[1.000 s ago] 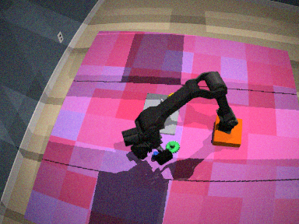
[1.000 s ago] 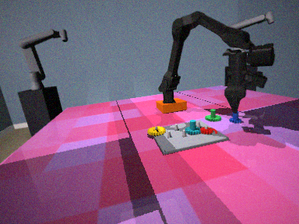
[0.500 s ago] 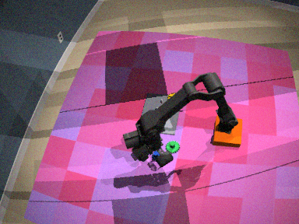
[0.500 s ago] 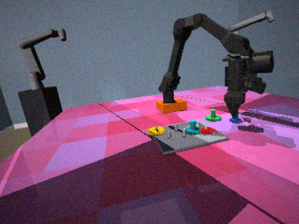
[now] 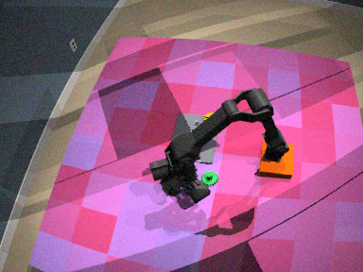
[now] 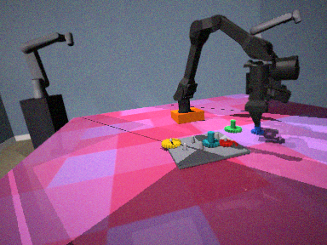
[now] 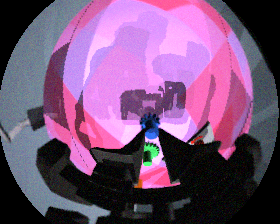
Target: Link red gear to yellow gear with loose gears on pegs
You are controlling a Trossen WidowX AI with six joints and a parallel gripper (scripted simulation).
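My gripper (image 6: 257, 125) (image 7: 151, 130) points down, shut on the blue gear's handle. The blue gear (image 6: 256, 131) (image 7: 150, 121) is at table level off the board; the top view does not show it behind the arm. The green gear (image 5: 210, 178) (image 6: 232, 129) (image 7: 151, 150) stands on the table between it and the grey board (image 5: 205, 157) (image 6: 213, 156). The teal gear (image 6: 210, 140) sits on the board beside the red gear (image 6: 227, 143). The yellow gear (image 5: 208, 116) (image 6: 171, 144) is at the board's other end. Several bare pegs show between teal and yellow.
The arm rises from an orange base block (image 5: 279, 170) (image 6: 187, 117) and passes over part of the board in the top view. Two grey arms stand in the background of the exterior view, the left one on a dark pedestal (image 6: 44, 115).
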